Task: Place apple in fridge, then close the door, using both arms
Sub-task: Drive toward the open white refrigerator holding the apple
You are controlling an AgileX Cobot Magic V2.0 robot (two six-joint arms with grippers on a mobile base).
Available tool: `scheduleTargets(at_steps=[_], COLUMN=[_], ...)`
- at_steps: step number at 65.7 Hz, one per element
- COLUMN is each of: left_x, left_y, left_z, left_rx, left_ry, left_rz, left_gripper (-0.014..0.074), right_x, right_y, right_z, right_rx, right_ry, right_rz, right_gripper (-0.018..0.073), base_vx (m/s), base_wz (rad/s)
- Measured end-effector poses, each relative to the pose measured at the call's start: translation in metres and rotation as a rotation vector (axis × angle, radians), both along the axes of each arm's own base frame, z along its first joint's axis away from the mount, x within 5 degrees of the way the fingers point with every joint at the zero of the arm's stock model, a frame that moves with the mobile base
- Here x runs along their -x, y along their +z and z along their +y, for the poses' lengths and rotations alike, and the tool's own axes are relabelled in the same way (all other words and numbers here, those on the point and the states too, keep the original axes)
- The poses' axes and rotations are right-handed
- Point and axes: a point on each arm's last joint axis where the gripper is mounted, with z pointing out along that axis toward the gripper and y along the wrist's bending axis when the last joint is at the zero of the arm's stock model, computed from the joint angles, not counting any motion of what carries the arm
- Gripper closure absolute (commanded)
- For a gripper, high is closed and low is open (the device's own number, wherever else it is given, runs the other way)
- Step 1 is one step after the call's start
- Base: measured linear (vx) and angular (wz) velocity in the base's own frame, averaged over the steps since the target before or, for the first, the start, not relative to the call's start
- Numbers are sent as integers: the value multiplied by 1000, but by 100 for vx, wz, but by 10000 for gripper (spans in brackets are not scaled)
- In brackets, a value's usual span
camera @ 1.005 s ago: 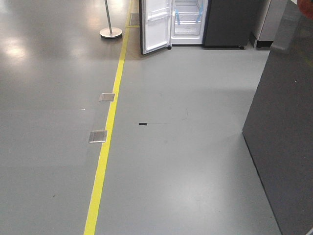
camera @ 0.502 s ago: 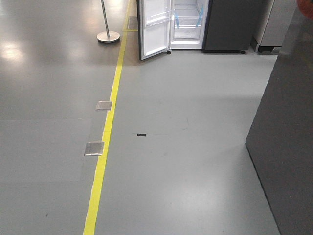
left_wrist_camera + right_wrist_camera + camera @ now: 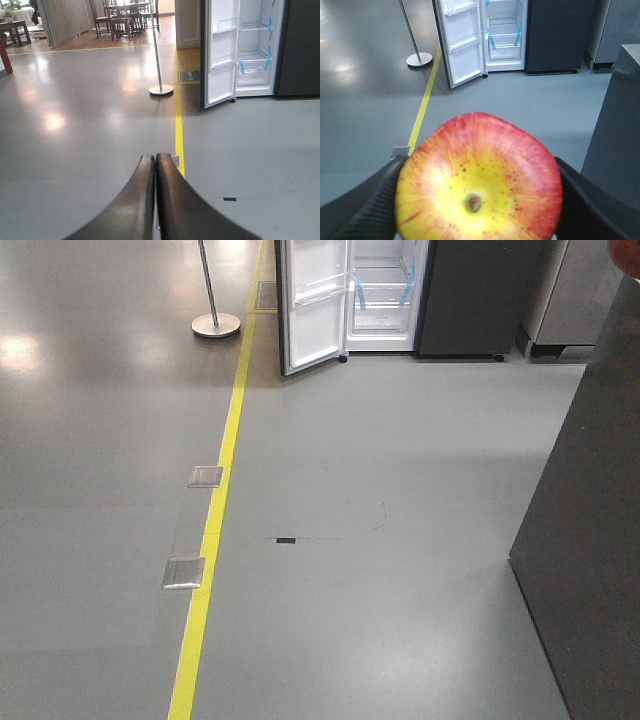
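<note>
Apple (image 3: 479, 180) fills lower centre of right wrist view, clamped in right gripper (image 3: 480, 210). Likely firm, light, waxy-slick, bruisable; grip at widest girth suits. Left gripper (image 3: 155, 167) pressed together, empty. Fridge (image 3: 385, 300) top centre of front view, door (image 3: 312, 310) open.

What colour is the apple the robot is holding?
The apple is red outside with a streaky yellow middle; the right wrist view shows it best.

Glossy grey floor (image 3: 420, 460), yellow line (image 3: 215, 510), two metal plates (image 3: 205, 476) beside it, round post base (image 3: 216, 326), open fridge (image 3: 385, 315) standing at far end
</note>
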Motion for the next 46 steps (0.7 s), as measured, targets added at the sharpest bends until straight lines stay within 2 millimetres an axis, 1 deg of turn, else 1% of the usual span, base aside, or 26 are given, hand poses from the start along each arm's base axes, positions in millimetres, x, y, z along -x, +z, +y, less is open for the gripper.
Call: scheduleTargets(at_steps=[46], left_x=[0], left_y=[0], left_z=[0], left_rx=[0], left_ry=[0], left_rz=[0], left_gripper=[602], right_x=[0], right_y=[0], right_z=[0], right_rx=[0], right_ry=[0], right_rz=[0], right_gripper=[363], base_vx=[23], base_wz=[2])
